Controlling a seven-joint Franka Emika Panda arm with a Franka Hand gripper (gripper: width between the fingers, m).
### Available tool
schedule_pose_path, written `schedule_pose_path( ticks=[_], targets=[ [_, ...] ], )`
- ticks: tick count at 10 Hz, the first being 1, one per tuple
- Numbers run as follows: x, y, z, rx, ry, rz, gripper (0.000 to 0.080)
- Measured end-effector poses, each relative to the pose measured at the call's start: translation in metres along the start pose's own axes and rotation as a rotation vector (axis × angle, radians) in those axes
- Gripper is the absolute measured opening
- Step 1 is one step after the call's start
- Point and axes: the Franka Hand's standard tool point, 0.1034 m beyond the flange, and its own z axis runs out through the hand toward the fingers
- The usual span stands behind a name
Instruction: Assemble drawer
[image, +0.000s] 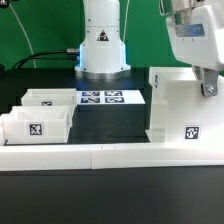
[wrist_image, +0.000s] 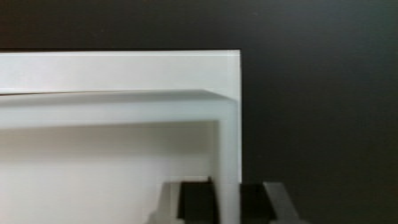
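1. Hand (image: 208, 86): narrow. Its fingers (wrist_image: 192, 203) sit either side of a thin upright wall of the box casing (image: 185, 112). The pads look pressed on the wall, so I read it as gripping the casing by that wall's top edge.
2. Casing stands upright on the desk (image: 110, 200) at the exterior view's right, just behind the front rail (image: 100, 155).
3. Risk A: the grip is on a thin edge, off to one side of a tall part. Lift or shove fast & the casing can pivot betw. the pads or tip over.
4. Risk B: smooth plastic w/ little pad overlap in the wrist view. If it slips, the casing drops & may knock the rail.
5. Risk C: drag it toward the exterior view's left w/o clearance & it can catch the marker board (image: 112, 98) or the trays.
6. Front tray (image: 33, 127) & rear tray (image: 50, 99) sit close together at the exterior view's left, well apart from the casing. Neither is in yet, so most of the job is left.
7. Count: 1 hand, 1 casing, 2 trays, 1 marker board, 1 rail clearly seen. Tags: 1 visible per tray, at least 1 on the casing; the board's tags are too small to count surely.
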Motion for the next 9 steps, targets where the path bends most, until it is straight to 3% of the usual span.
schedule_pose_path(
  ticks=[1,2,3,4,5,6,7,8,9],
  targets=[
    [0.0000,0.0000,0.0000,0.000,0.000,-0.001,0.0039],
    [-0.0004,0.0003,0.0004,0.000,0.000,-0.005,0.0123],
    [-0.0007,0.0005,0.0006,-0.001,0.000,-0.007,0.0258],
    [-0.0009,0.0006,0.0006,-0.001,0.000,-0.009,0.0258],
    [-0.0011,0.0007,0.0007,-0.001,0.000,-0.011,0.0442],
    [-0.0014,0.0008,0.0008,-0.001,0.000,-0.014,0.0569],
    [-0.0017,0.0005,0.0006,0.000,0.000,-0.019,0.0569],
    [-0.0020,0.0003,0.0005,0.001,0.000,-0.023,0.0634],
    [-0.0021,0.0002,0.0005,0.002,0.000,-0.025,0.0645]
  ],
)
